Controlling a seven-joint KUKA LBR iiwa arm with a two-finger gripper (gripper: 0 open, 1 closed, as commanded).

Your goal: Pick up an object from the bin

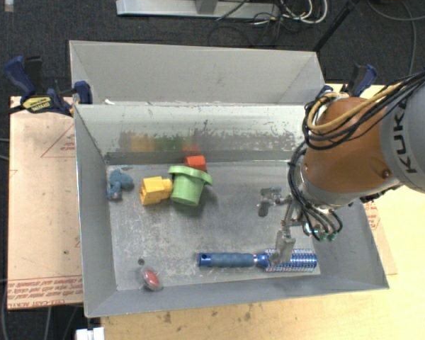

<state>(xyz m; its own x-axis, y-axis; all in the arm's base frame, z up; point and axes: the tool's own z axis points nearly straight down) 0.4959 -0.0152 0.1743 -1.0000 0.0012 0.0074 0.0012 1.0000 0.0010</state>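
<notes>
The gripper (pixel 278 222) hangs low over the floor of the bin (pixel 92 211) at about four o'clock from its middle, its two fingers spread apart with nothing between them; one fingertip stands toward the middle of the bin, the other close above the near wall.

The nearest thing is the blue brush (pixel 256 261), lying flat along the near wall at about five o'clock, handle pointing to nine and bristled head to three; the lower fingertip is just beside its neck, and whether it touches I cannot tell.

Well apart, at about ten o'clock, stand a green cup (pixel 188 185) on its side, a yellow block (pixel 155 190) touching it, an orange block (pixel 195 163) behind it and a small blue-grey figure (pixel 117 183); a small red ball (pixel 151 280) lies alone at about seven.

The brush looks the sensible pick. To take it well, the fingers should stand across the handle rather than along it, one on each side; the near wall leaves little room for the outer finger, so centring over the neck, where the brush is narrow, and settling fully before closing would likely keep it from rolling away.
</notes>
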